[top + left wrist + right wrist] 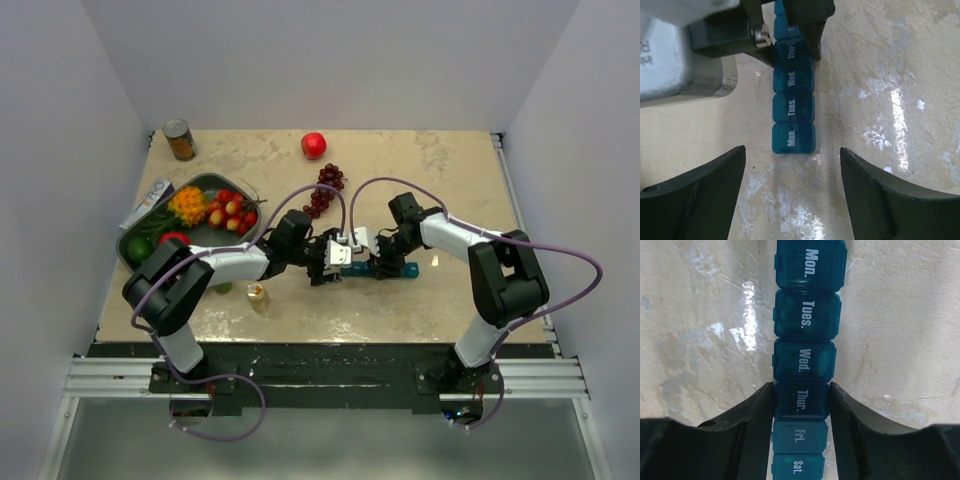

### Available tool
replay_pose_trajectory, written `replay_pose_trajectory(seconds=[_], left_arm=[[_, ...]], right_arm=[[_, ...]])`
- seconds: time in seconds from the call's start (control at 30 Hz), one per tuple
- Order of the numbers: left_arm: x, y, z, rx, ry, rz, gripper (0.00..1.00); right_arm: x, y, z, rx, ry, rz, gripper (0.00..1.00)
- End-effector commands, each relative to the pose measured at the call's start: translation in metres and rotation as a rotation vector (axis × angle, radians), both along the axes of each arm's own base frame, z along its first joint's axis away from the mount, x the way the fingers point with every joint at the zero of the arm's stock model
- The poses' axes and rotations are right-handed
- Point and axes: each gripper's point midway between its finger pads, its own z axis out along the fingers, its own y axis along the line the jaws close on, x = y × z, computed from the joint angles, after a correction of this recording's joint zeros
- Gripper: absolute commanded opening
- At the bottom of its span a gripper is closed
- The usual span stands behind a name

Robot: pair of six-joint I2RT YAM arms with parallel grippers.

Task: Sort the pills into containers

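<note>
Your right gripper (801, 392) is clamped across the teal pill organiser (807, 322), with its two fingers pressed against the sides of the "Thur." compartment. Your left gripper (791, 155) stands open just off the "Mon." end, one finger on either side of the row's line and neither touching it. The organiser lies flat on the table (450, 180), about mid-width and toward the near edge, with its "Mon." end pointing left and the lids from "Mon." to "Sat." down.
</note>
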Motion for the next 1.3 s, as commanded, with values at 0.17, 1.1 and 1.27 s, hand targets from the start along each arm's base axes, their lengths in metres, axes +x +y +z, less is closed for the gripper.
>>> replay_pose_trajectory(seconds=[0.17,1.1,1.27], left_arm=[[0.002,-0.011,-0.006,-0.031,-0.021,0.017,0.80],[0.009,-0.018,-0.004,-0.008,-0.045,-0.007,0.81],[0.008,-0.021,-0.009,-0.012,-0.019,-0.015,0.80]], right_arm=[[-0.010,0.008,0.008,0.040,0.050,0.016,0.49],[-0.014,-0.059,0.008,-0.024,0.043,-0.075,0.71],[-0.015,-0.057,0.008,-0.013,0.054,-0.073,0.71]])
